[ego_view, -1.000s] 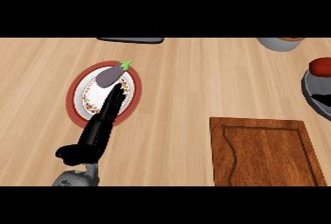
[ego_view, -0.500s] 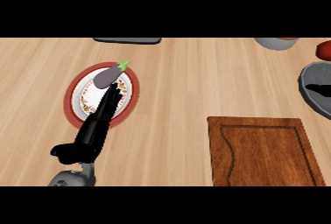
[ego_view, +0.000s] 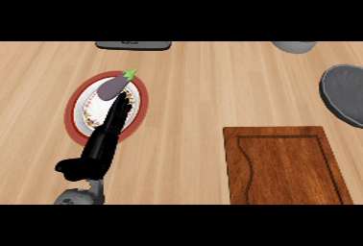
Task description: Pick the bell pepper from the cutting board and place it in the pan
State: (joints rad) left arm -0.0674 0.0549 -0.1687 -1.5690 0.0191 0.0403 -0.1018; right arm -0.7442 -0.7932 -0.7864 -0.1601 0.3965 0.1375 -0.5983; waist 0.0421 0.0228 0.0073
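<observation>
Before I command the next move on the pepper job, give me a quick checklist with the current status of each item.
1. Bell pepper in view: not ok, none shows anywhere.
2. Cutting board bears the pepper: not ok, its top is bare.
3. Pan ready: cannot tell, the view's right edge cuts it off.
4. Left hand free: ok, fingers straight, holding nothing.
5. Left hand near the task's things: not ok, it lies over the plate, fingertips at the eggplant.
6. Right hand: cannot tell, not in view.

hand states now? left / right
Left hand: open, straight fingers over the plate, tips by the eggplant, holding nothing.
Right hand: not in view.
</observation>
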